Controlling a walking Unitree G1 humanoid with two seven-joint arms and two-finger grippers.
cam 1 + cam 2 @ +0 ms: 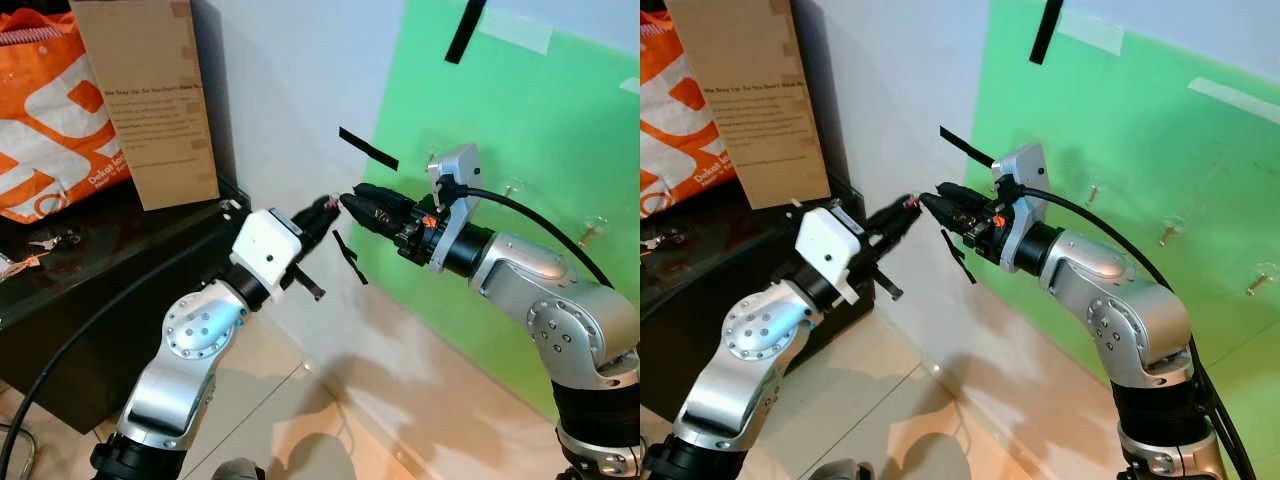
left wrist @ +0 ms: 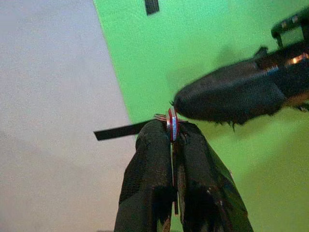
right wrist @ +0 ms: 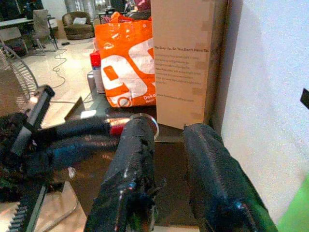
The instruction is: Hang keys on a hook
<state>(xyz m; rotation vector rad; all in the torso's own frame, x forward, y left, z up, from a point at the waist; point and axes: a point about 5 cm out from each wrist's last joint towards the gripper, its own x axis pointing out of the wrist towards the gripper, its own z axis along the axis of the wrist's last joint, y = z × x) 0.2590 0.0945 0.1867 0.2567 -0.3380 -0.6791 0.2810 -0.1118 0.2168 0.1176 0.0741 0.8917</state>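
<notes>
Left gripper raised in front of the wall, fingers pressed together on the keys, a small red and silver ring pinched at the tips. Right gripper pointing toward it from the other side, tip to tip, one finger touching the key ring from above. Right fingers apart, narrow gap, nothing clamped between them; ring lying just at the tip of one finger. Both held in the air, beside the edge of the green sheet on the wall. Small hooks on that sheet, well apart from the keys. Behind the left arm, dark cabinet with orange bag and brown cardboard box on top.
</notes>
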